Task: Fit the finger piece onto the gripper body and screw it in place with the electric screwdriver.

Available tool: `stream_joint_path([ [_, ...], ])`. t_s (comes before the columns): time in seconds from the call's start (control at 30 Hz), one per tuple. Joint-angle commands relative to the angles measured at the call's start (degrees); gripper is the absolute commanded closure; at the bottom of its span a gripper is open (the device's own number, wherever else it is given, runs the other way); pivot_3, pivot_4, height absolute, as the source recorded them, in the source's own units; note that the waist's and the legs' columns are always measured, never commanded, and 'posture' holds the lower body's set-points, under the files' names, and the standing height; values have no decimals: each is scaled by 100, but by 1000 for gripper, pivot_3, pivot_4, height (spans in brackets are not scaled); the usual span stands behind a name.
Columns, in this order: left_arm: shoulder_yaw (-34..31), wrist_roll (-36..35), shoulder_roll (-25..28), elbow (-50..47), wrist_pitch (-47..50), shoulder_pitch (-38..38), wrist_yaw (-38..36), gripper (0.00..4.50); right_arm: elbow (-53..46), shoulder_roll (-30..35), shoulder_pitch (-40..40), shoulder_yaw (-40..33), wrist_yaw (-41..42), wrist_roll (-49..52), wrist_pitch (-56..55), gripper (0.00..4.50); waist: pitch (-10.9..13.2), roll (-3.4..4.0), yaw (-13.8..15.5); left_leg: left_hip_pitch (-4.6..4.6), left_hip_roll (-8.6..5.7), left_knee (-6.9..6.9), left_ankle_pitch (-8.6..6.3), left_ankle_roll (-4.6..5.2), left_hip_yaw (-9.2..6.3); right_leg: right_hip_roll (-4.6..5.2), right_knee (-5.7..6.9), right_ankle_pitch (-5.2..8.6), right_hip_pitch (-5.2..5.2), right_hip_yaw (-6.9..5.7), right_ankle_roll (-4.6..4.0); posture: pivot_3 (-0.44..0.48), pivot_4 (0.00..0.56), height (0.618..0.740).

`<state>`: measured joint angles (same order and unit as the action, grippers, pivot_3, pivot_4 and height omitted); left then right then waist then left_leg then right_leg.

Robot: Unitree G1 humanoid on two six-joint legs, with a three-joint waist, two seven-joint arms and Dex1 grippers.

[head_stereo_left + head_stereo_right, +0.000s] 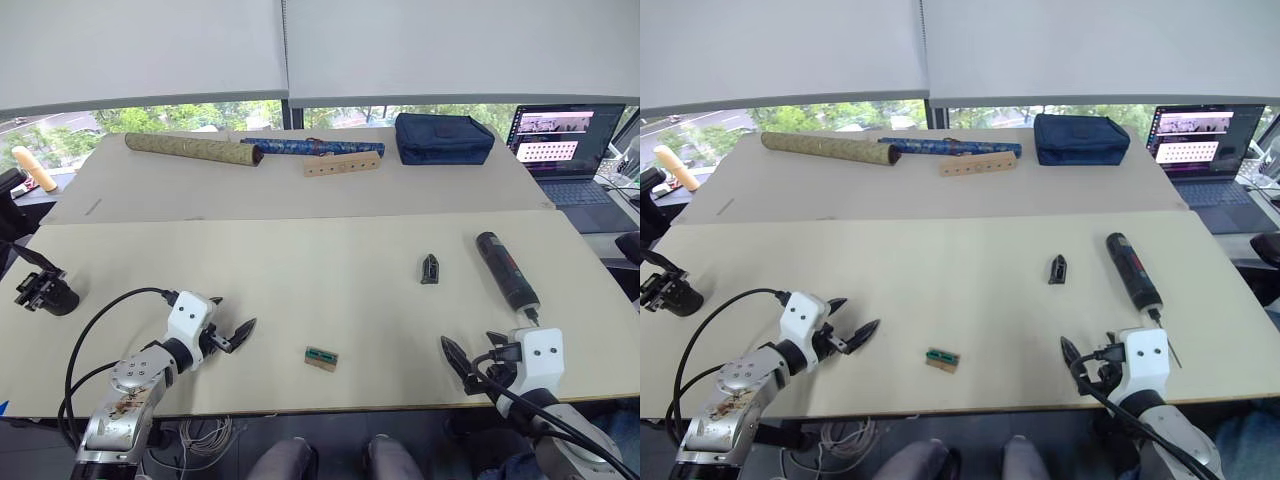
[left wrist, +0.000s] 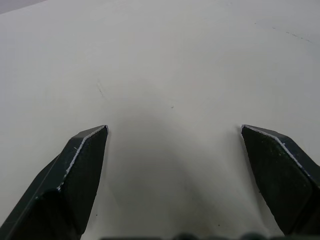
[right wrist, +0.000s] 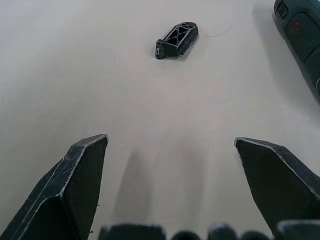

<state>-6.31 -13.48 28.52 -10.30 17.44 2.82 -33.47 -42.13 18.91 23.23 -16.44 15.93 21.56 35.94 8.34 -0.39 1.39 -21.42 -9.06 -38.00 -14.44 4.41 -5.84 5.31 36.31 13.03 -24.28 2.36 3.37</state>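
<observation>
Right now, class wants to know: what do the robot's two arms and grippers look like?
Each arm ends in a white block housing carrying two black wedge-shaped fingers with pale edges: the left gripper and the right gripper. Black cables loop along both arms. The left arm has a bare silver metal wrist joint.

Each arm ends in a white, boxy wrist housing with small dark screw holes on its face. The left pincer (image 1: 232, 335) and the right pincer (image 1: 463, 358) both carry two black fingers that taper to pointed tips, their edges worn pale where the wrist views show them close. The left forearm is bare grey metal with round joint caps and brownish scuffs. Thick black cables loop from both wrists back along the arms.
</observation>
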Motion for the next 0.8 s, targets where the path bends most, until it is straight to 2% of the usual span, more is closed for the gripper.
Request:
stream_joint_path([
  [0.03, -134, -27, -78, -181, 7, -75, 206, 0, -37, 201, -217, -128, 112, 45, -96, 17, 0, 0, -1, 0, 0, 0, 0, 0, 0, 0, 0, 0, 0, 0, 0, 0, 150, 740],
  [0.17, -878, -193, -328, -374, 356, 201, 938, 0, 368, 1269, -1429, 33, 1356, 546, -89, 17, 4, -6, -123, 1, -6, 0, -2, 5, 23, -1, -19, -14, 5, 1, -13, 0, 150, 740],
  [0.33, -1682, -242, -386, -90, 236, 554, 1331, 0, 898, 1761, -3059, 445, 2175, 1196, 172, 17, 5, -13, -91, 6, 41, 0, -11, -12, 13, -16, -23, -15, 4, -13, -12, 0, 150, 740],
  [0.5, -2336, -310, -256, 699, 41, 425, 1549, 0, 1098, 1762, -4408, 1226, 2675, 1655, 575, 17, 5, -14, -30, -4, 69, 1, -14, -22, 13, -19, -26, -16, 0, -23, -22, 0, 150, 740],
  [0.67, -2806, -293, 88, 1895, -230, -219, 1839, 0, 1080, 1659, -4952, 1700, 2833, 1850, 789, 17, 3, -22, 11, -5, 70, 1, -34, -7, 14, -17, -43, -26, -5, -38, -40, 0, 150, 740],
  [0.8, -2864, -214, 293, 2652, -469, -647, 1957, 0, 1192, 1534, -5105, 1829, 2805, 1863, 809, 17, -1, -30, 6, -4, 64, 0, -32, -10, 18, -14, -42, -28, -8, -53, -42, 0, 150, 740],
])
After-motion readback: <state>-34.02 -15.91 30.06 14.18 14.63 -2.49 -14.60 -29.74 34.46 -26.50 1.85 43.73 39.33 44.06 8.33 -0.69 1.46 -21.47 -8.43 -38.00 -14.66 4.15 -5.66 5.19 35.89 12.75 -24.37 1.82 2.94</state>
